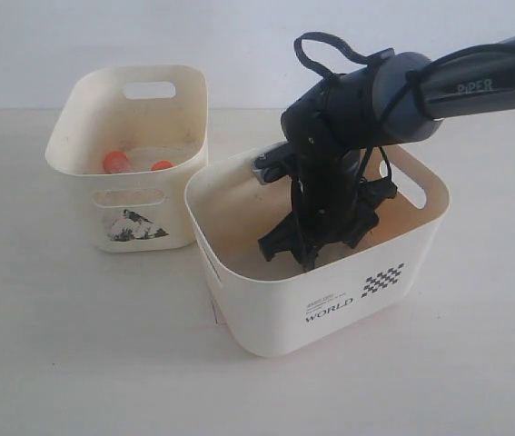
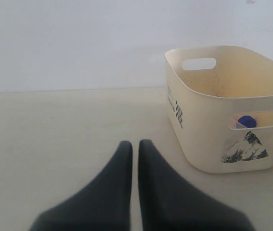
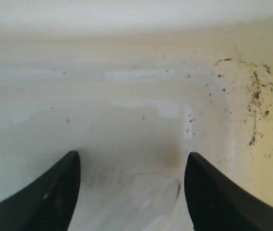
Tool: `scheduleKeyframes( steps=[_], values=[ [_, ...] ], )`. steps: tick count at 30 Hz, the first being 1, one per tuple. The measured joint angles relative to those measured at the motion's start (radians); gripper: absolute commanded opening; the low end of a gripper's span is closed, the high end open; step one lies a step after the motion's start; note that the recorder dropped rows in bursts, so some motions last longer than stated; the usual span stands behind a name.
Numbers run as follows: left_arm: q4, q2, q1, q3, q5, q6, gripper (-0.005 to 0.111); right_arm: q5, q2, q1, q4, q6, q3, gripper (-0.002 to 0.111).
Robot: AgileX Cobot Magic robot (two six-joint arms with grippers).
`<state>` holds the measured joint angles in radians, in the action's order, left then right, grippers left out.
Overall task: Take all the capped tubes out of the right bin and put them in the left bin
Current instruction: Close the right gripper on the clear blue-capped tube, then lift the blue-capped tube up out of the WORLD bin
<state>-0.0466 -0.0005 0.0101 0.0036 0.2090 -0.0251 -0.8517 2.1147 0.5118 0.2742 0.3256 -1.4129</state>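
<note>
– Two orange tubes [image 1: 116, 162] [image 1: 162, 165] in L bin [image 1: 80, 204], caps side by side on the floor.

– And the blue one?

– Blue tube [image 2: 246, 121] in L bin too. Its cap shows thru the front handle slot in L wrist view, just above the dark sticker [image 2: 244, 148].

– R gripper [image 1: 307, 250]?

– Down inside R bin [image 1: 266, 300], arm [image 1: 475, 86] coming in from the right side of ext. view. Jaws spread wide, gripping nothing. R wrist view has a clear tube between the fingers [image 3: 54, 192], w/ dark specks up one corner.

– L gripper [image 2: 135, 154]?

– Fingers pressed nearly together, just a hairline gap, nothing held. It sits well above the table [image 2: 54, 134], pointing past L bin, well apart from it.

– Bins touching?

– Close. R bin's corner overlaps L bin in ext. view, but contact or not, can't tell.
</note>
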Motion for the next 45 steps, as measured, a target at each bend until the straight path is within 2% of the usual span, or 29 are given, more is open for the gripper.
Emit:
scheduleKeyframes(
  steps=[2, 3, 5, 8, 22, 35, 45],
  values=[
    [0.000, 0.000, 0.000, 0.000, 0.000, 0.000, 0.004, 0.000, 0.000, 0.000, 0.000, -0.003, 0.000, 0.056],
    [0.000, 0.000, 0.000, 0.000, 0.000, 0.000, 0.004, 0.002, 0.000, 0.000, -0.002, -0.003, 0.000, 0.050],
    [0.000, 0.000, 0.000, 0.000, 0.000, 0.000, 0.004, 0.002, 0.000, 0.000, -0.006, -0.003, 0.000, 0.033],
    [0.000, 0.000, 0.000, 0.000, 0.000, 0.000, 0.004, 0.009, 0.000, 0.000, -0.006, 0.002, 0.000, 0.000],
    [0.000, 0.000, 0.000, 0.000, 0.000, 0.000, 0.004, 0.005, -0.018, 0.000, 0.000, 0.008, 0.000, 0.000],
    [0.000, 0.000, 0.000, 0.000, 0.000, 0.000, 0.004, -0.105, -0.279, 0.000, 0.000, 0.008, 0.000, 0.000],
    [0.000, 0.000, 0.000, 0.000, 0.000, 0.000, 0.004, -0.130, -0.316, -0.001, -0.002, 0.008, 0.001, 0.000]
  ],
)
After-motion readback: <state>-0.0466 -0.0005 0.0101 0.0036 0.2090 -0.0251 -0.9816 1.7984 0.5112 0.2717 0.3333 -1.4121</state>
